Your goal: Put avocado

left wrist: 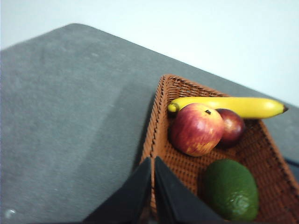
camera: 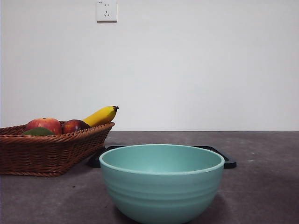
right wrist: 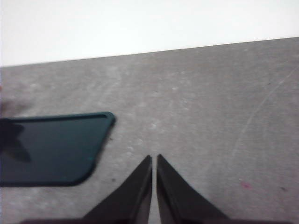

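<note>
The avocado (left wrist: 230, 189) lies in the basket (left wrist: 156, 121), just beside the apple (left wrist: 196, 129). Both grippers — left (left wrist: 153, 161), right (right wrist: 154, 158) — have jaws together; the left should open wide and descend squarely, clear of the apple.

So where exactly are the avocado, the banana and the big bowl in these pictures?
Dark green oval avocado (left wrist: 231, 190): left wrist view, middle of its bumpy skin.
Long yellow banana (left wrist: 229, 107): left wrist view, middle of its length.
Pale turquoise ceramic bowl (camera: 161, 193): front view, outer wall.
</note>
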